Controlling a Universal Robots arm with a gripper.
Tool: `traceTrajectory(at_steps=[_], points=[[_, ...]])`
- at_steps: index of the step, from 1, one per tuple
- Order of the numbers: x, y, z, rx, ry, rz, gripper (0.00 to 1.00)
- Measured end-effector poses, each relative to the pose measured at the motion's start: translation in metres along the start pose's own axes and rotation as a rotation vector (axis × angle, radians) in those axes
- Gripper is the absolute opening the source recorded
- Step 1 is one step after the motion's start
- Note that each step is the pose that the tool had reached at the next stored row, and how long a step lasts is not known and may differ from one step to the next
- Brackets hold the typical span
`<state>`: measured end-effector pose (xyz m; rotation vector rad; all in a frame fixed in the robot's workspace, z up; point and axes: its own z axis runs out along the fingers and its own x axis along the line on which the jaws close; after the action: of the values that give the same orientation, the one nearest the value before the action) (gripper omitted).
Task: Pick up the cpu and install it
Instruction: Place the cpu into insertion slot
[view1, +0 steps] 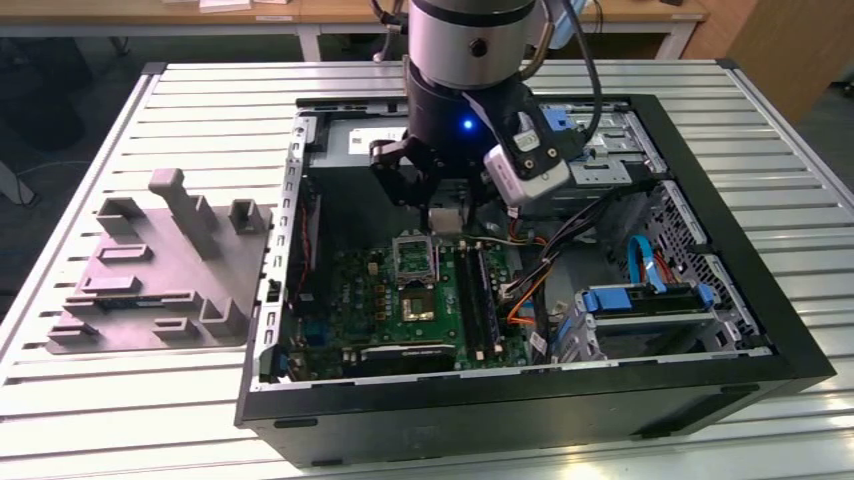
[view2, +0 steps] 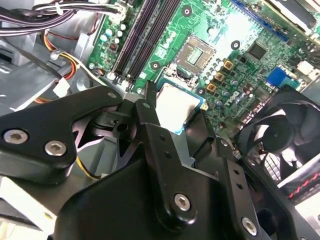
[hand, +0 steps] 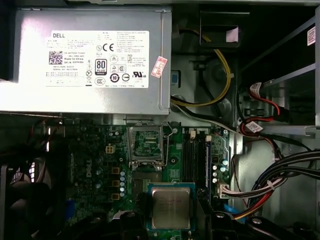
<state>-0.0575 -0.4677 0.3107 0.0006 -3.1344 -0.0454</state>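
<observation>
The gripper (view1: 441, 215) hangs inside the open case (view1: 534, 405) at the upper centre of the exterior view. It sits above the far end of the board (view1: 387, 330).

In the second wrist view its two black fingers (view2: 149, 100) are closed in on the cpu (view2: 176, 106), pinching it by opposite edges. The chip is clear of the board, its silvery top facing up and its pale rim showing. In the first wrist view the cpu (hand: 171, 207) sits between the dark finger shapes, and faint print on its top is too small to read.

The socket (view2: 195, 52) lies open and empty on the board, apart from the chip. In the exterior view the socket (view1: 418, 300) is below the gripper, toward the middle of the frame, with the memory slots (view1: 477, 290) just beside it on the exterior view's right.

The grey box (hand: 90, 55) carries a large white label (hand: 100, 59) with black print, a row of round marks and a small square code at one side. A small red-and-white sticker (hand: 159, 66) sits askew at the label's edge. Yellow, red and black cables (hand: 220, 80) run beside the box, some with small white tags.

A black fan (view2: 287, 125) sits near the gripper. A grey fixture (view1: 160, 265) lies on the slatted table (view1: 134, 420) at the exterior view's left, close beside the case.
</observation>
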Motion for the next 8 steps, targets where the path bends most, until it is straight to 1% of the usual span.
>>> traceTrajectory(at_steps=[4,8], points=[[0.0003,-0.0011,0.0060,-0.0001,0.0005,0.000,0.47],[0.0003,-0.0011,0.0067,0.0000,0.0005,0.000,0.47]])
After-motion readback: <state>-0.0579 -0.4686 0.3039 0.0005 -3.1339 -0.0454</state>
